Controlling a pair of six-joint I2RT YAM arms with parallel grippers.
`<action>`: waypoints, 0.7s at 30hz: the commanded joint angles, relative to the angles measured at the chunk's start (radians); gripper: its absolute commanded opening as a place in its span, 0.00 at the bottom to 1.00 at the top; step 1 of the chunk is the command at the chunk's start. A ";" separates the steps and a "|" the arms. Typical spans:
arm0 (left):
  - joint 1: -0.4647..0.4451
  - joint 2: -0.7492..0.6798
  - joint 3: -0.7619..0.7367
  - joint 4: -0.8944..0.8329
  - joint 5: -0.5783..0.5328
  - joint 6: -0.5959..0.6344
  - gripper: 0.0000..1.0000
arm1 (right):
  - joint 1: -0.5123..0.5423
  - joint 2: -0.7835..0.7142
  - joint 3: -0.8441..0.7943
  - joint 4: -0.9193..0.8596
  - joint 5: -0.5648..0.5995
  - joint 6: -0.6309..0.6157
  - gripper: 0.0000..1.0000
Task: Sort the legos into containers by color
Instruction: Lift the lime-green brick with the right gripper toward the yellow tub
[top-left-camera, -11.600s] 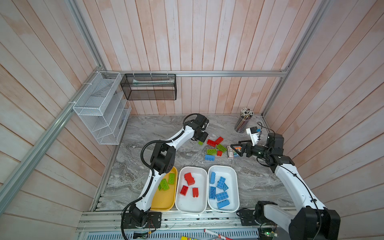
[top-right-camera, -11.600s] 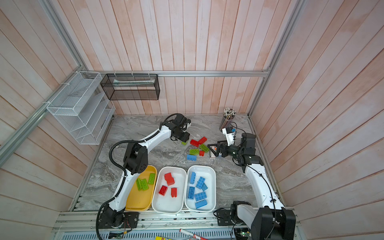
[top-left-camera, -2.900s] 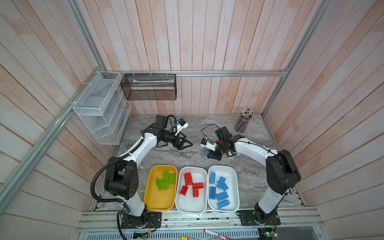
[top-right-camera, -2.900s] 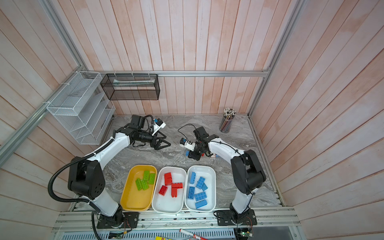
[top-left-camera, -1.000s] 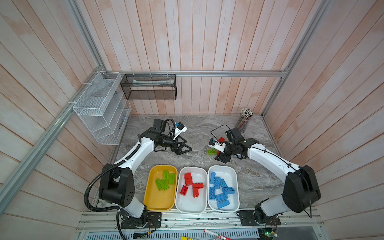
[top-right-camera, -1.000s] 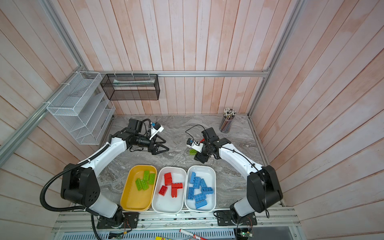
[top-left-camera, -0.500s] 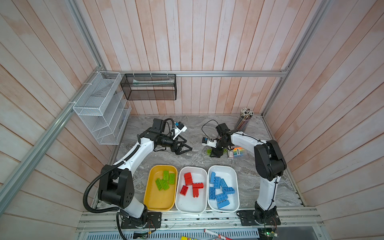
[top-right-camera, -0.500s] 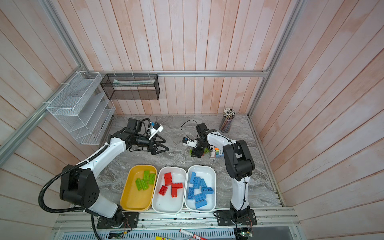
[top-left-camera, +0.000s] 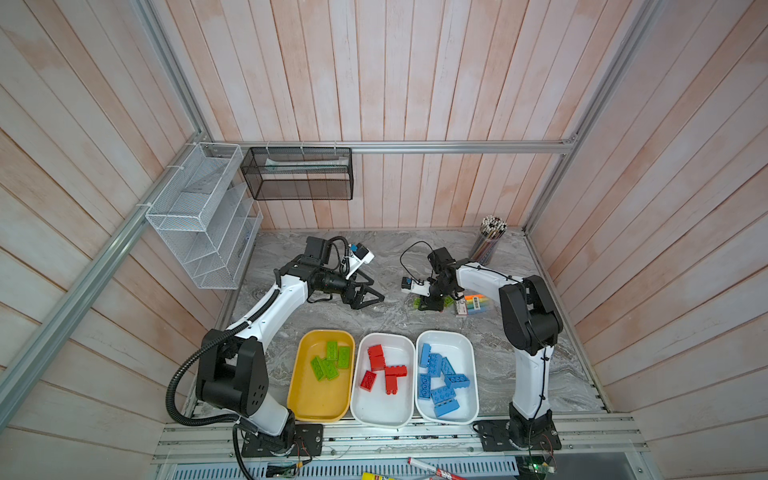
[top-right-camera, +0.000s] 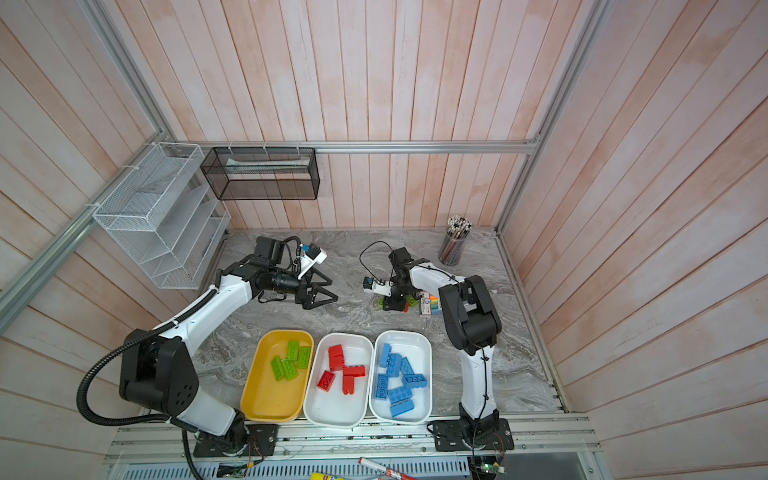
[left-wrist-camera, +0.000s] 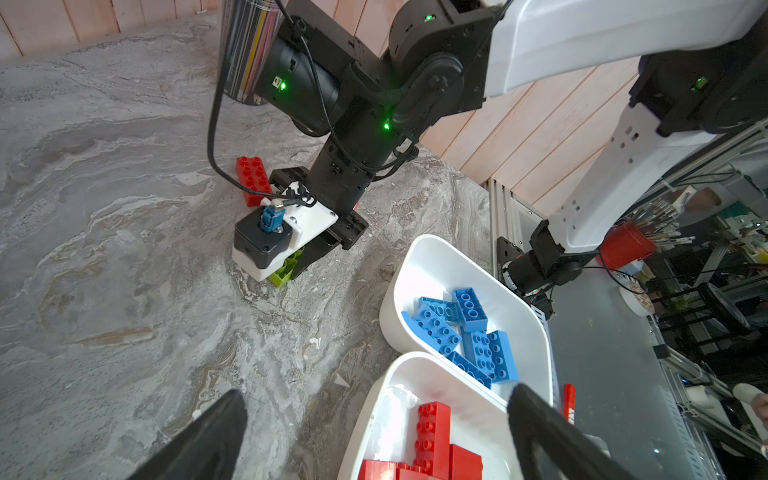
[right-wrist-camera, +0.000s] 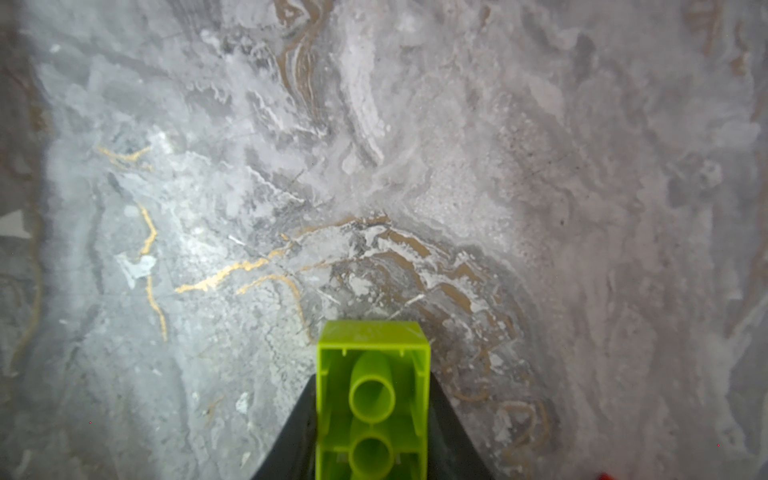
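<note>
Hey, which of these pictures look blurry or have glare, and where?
Right wrist view: green brick sharp, marble hazy toward the edges. Left wrist view: the left fingers are dark blurs up close, and glare whitens the floor of the middle tray. Both top views: sharp, evenly lit, a bright strip along that tray's front rim.

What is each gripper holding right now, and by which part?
The right gripper holds a lime green lego by its two long side walls, far end sticking out. The left gripper is open, holding nothing.
</note>
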 joint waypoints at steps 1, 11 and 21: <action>0.007 -0.022 0.000 -0.002 0.012 0.019 1.00 | 0.009 -0.087 -0.026 -0.011 -0.007 0.035 0.28; 0.008 -0.025 -0.013 0.004 0.007 0.018 1.00 | 0.078 -0.560 -0.260 -0.074 0.012 0.163 0.26; 0.009 -0.031 -0.020 0.006 0.003 0.019 1.00 | 0.213 -0.902 -0.509 -0.296 0.079 0.295 0.26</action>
